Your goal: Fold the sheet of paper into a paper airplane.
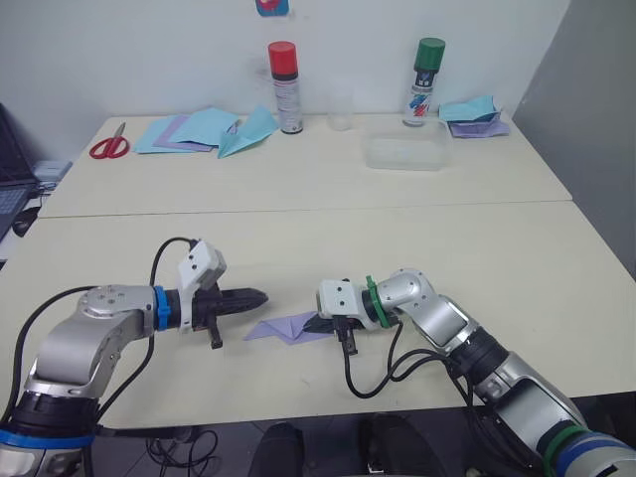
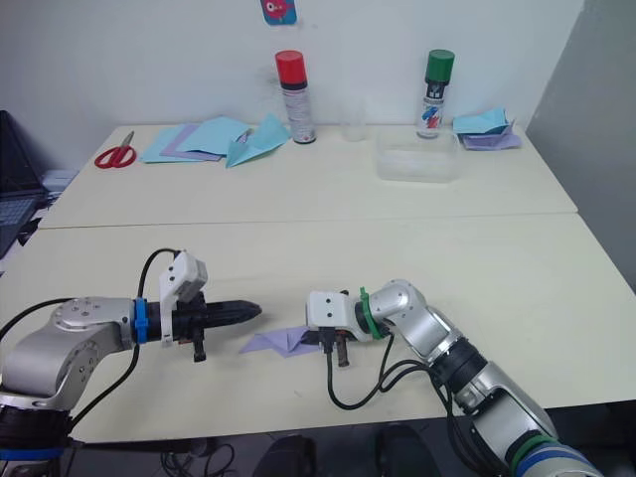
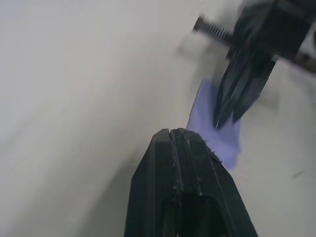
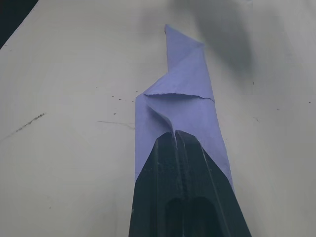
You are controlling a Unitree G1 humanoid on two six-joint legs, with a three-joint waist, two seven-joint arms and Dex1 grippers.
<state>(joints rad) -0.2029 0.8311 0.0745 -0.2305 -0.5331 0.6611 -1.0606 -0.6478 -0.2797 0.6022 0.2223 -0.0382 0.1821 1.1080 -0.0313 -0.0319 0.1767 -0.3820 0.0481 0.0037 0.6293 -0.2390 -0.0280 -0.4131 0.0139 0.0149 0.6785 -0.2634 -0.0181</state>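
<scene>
Both head views look forward and down over the counter (image 1: 298, 229); each wrist view looks close along its end effector, sharing the lavender paper (image 4: 187, 103)

Near end of the paper airplane (image 4: 182, 98) under the right pincer (image 4: 176, 134).

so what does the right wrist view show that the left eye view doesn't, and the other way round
Right wrist view: the paper's layered folds close up, with a torn-looking crease edge and a point at its far end, and the right gripper's fingers closed together, tips over its near end.

Left eye view: the left gripper, closed, beside the paper and apart from it; at the table's far side, scissors, light-blue sheets, two spray cans, a clear tray.

Both: the lavender paper flat on the table under the right gripper.
</scene>
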